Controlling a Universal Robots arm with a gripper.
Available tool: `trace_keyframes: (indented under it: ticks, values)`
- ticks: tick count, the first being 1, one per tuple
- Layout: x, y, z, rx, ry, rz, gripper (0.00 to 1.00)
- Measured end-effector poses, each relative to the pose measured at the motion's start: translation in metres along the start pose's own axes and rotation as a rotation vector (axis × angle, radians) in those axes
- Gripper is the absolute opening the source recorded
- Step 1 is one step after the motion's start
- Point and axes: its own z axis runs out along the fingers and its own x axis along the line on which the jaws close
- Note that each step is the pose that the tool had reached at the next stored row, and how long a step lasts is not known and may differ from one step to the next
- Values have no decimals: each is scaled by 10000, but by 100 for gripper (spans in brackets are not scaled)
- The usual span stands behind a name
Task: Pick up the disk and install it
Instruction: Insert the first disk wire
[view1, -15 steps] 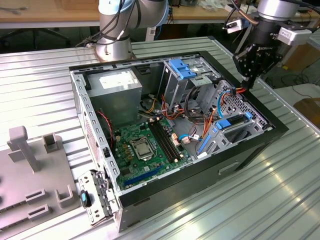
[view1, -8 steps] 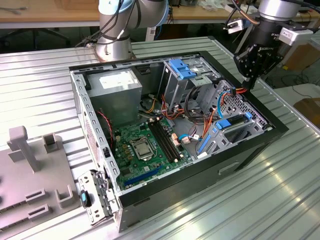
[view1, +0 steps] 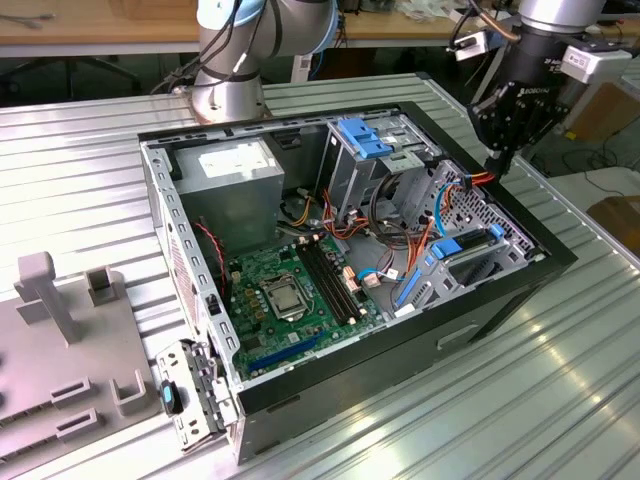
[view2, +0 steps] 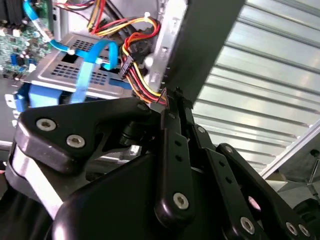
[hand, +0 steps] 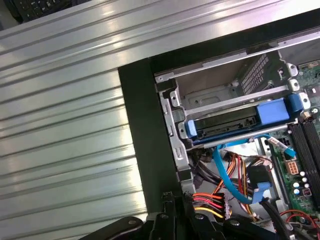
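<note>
The disk (hand: 227, 122), dark with bright blue side rails, lies inside the metal drive cage of the open computer case (view1: 500, 290). The exterior view has its blue rail (view1: 446, 247) at the case's right end. In the second wrist view the blue rail (view2: 42, 95) shows under the perforated cage top. My gripper (view1: 497, 160) hangs over the case's right wall, above and beside the cage, apart from the disk. Its black fingers (view2: 170, 107) are closed at the tips on a bundle of red, yellow and black power wires (view2: 142, 85).
A grey power-supply box (view1: 238, 180) and a second cage with a blue latch (view1: 362, 138) stand at the back of the case. The green motherboard (view1: 290, 290) fills its floor. A grey fixture plate (view1: 60, 370) lies at the exterior view's left on the ribbed metal table (view1: 560, 400).
</note>
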Motion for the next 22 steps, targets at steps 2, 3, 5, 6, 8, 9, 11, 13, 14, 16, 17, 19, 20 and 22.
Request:
trace_keyframes:
  ticks: [2,3,5,6,8,9,11,13,14,16,17,19,20,22]
  values:
    - [-94,32,-6,0,0,0,17]
    - [-113,47,-7,-2,0,0,17]
    - [-124,78,-2,0,0,0,17]
    - [-125,94,1,0,0,0,17]
    - [-117,143,11,-5,2,-1,17]
    - [-116,150,15,-14,0,17,17]
    - [-117,151,18,-50,-35,252,17]
    - [-117,150,25,-89,-86,573,17]
    - [-116,149,29,-106,-107,705,17]
    - [-96,140,37,-137,-143,937,17]
    - [-75,130,39,-144,-149,978,17]
    - [-13,108,50,-154,-162,1059,17]
    - [30,92,59,-160,-169,1105,17]
    - [71,70,75,-165,-179,1161,17]
